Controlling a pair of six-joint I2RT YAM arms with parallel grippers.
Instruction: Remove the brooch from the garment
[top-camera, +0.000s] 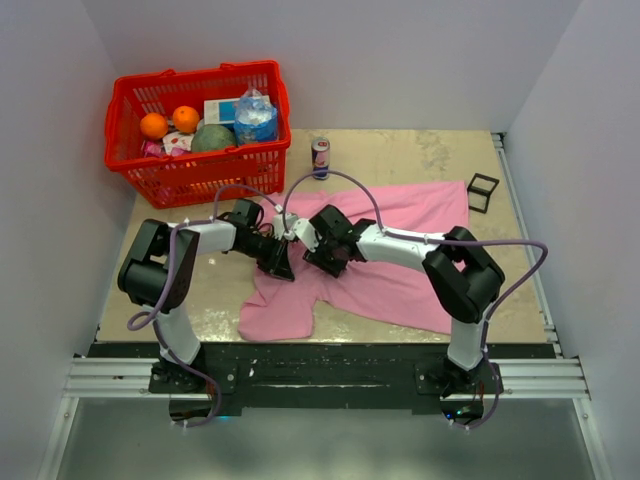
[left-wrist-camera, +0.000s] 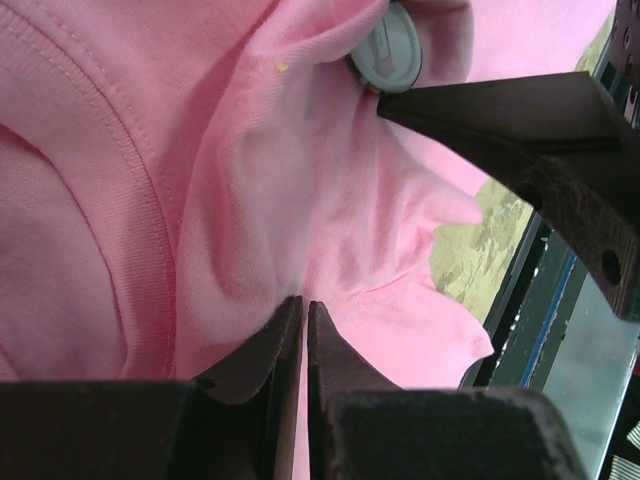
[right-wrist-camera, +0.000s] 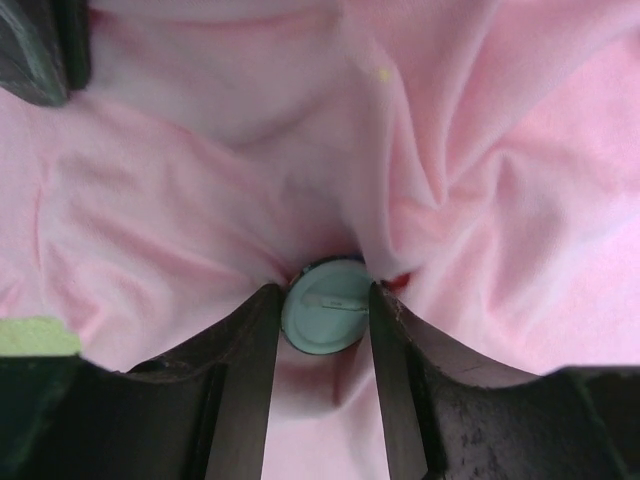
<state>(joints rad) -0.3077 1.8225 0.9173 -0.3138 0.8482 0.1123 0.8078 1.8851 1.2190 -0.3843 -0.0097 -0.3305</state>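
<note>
**Status:** removal underway, not done. The brooch (right-wrist-camera: 326, 318) is still sitting on the garment (top-camera: 400, 285).

- **left fingers** (left-wrist-camera: 265, 355): all but closed, pinching a fold of the garment. Cloth is bunching into the tips; prob. acting as anchor.
- **brooch:** pale round disc, lying approx. 1 o'clock from the left tips, w/ cloth puckering round it.
- **right fingers** (right-wrist-camera: 245, 370): standing partway open, flanking both edges of the disc; not gripping it yet.
- **Remaining (est.):** pulling the disc free w/ cloth held, then setting it aside.
- **surface** (top-camera: 400, 150): beige, looking worn. Garment is spreading from centre to 3 o'clock.
  - red basket (top-camera: 180, 180) is sitting at 10 o'clock.
  - drink can (top-camera: 320, 157) is standing upright at 12, near the shirt's edge but apart from it.
  - black frame cube (top-camera: 482, 192) is lying at 2 o'clock, just beside the shirt's corner.
- **Room:** plain white walls (top-camera: 350, 60) are closing in L, rear & R.
</note>
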